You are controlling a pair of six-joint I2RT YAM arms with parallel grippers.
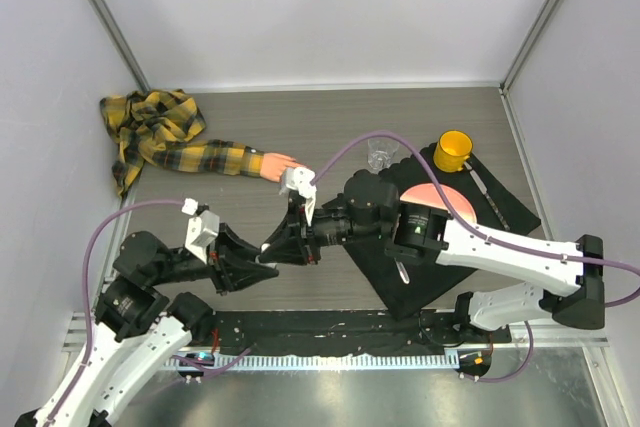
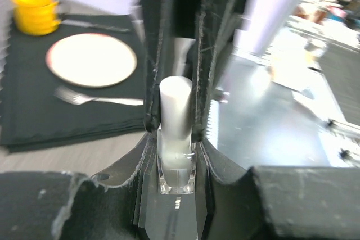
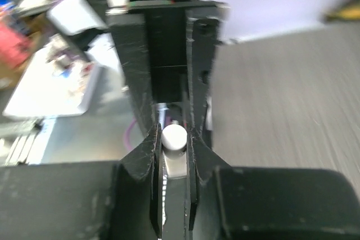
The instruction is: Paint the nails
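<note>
Nails [image 1: 297,161]: tiny, barely discernible; on peach mannequin hand [image 1: 280,165] emerging from yellow-black plaid sleeve [image 1: 200,157], mid-left of table [image 1: 330,117].
Left gripper [image 2: 177,161]: clamped on clear bottle [image 2: 177,175].
Right gripper [image 3: 173,147]: pinching white cap [image 3: 173,135].

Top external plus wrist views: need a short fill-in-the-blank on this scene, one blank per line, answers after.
The left gripper is shut on a small clear bottle with a ____ cap.
The cup on the dark mat is ____.
The fake hand sticks out of a yellow-black ____ sleeve.
In the left wrist view, the utensil just below the plate is a ____.
Missing words: white; yellow; plaid; fork.
</note>
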